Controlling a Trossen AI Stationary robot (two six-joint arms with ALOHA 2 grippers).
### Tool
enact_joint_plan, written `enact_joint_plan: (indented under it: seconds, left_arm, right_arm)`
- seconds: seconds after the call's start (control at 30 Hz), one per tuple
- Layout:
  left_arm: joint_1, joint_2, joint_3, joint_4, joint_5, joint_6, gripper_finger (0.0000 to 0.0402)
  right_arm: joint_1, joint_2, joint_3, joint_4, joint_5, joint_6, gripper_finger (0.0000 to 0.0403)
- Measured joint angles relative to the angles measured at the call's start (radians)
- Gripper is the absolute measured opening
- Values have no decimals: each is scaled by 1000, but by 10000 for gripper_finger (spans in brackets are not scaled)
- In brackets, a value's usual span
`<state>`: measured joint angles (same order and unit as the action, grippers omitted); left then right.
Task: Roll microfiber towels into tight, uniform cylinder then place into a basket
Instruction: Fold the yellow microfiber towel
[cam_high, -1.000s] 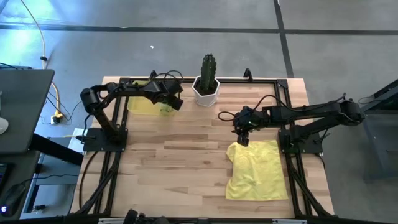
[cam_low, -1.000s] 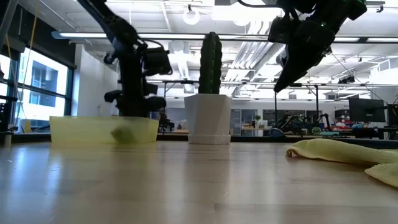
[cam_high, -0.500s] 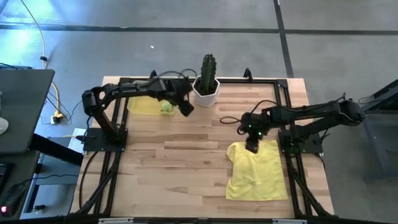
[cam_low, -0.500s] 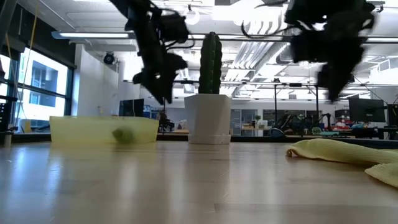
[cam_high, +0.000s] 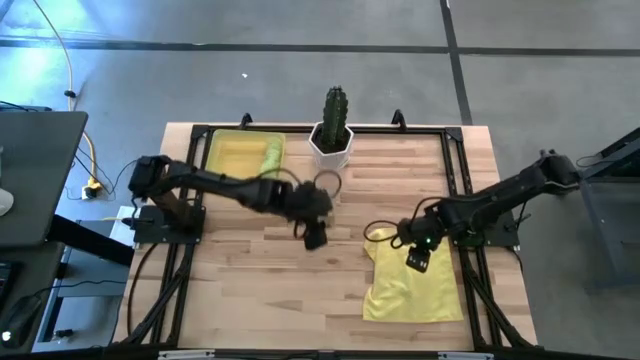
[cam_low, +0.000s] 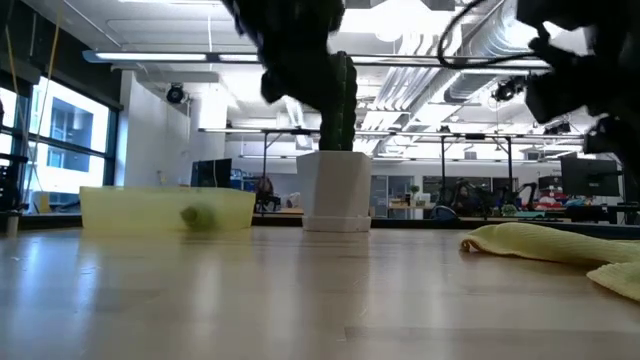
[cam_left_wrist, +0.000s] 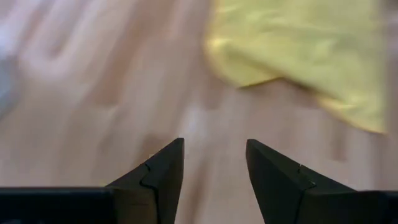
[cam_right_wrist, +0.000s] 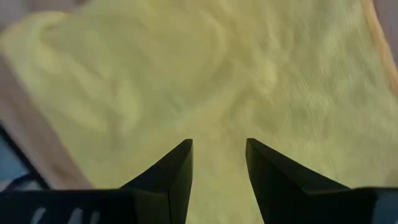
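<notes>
From above we see the whole bench (cam_high: 300, 270): the basket (cam_high: 243, 155) sits just left of the cactus pot (cam_high: 331, 145), with the rolled lime green towel (cam_high: 270, 153) lying inside it along the side nearest the pot. The pale yellow towel (cam_high: 413, 275) lies unrolled, well to the right of the pot and nearer the bench's front edge. The low view adds what the overhead cannot: the green roll (cam_low: 198, 215) showing through the basket's translucent wall (cam_low: 140, 210), and the yellow towel's raised, rumpled edge (cam_low: 530, 240).

The left claw (cam_high: 313, 236) hangs over bare wood in front of the pot; its wrist view shows the fingers (cam_left_wrist: 163, 171) parted and empty, the yellow towel (cam_left_wrist: 305, 50) ahead. The right claw (cam_high: 417, 259) hovers over the yellow towel, fingers (cam_right_wrist: 177, 168) apart with only cloth (cam_right_wrist: 236, 74) beneath, gripping nothing.

A second ago the left claw was at the basket; it has since swung out past the pot. The right claw has moved forward and lower from above the towel's back edge.
</notes>
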<state>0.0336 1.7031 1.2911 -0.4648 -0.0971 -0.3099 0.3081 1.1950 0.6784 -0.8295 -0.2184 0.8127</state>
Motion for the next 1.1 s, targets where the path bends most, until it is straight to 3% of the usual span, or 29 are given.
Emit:
enact_joint_plan:
  seconds: [0.27, 0.47, 0.63, 0.9, 1.0, 1.1]
  left_arm:
    - [-192, 0, 0, 176, -60, 34, 161]
    - [-280, 0, 0, 193, -156, 34, 161]
    - [-315, 0, 0, 193, -183, 34, 161]
    - [-322, 0, 0, 193, -207, 34, 161]
    - [-321, 0, 0, 193, -212, 34, 161]
    - [-321, 0, 0, 193, -213, 32, 161]
  right_arm:
    - [45, 8, -152, 204, 6, 194, 141]
    - [47, 50, -239, 386, 8, 250, 141]
    - [46, 113, -242, 526, 97, 97, 141]
    - [-17, 257, -250, 973, 323, -257, 141]
    - [-63, 287, -250, 1071, 313, -314, 141]
    - [-96, 270, -246, 1059, 188, -259, 141]
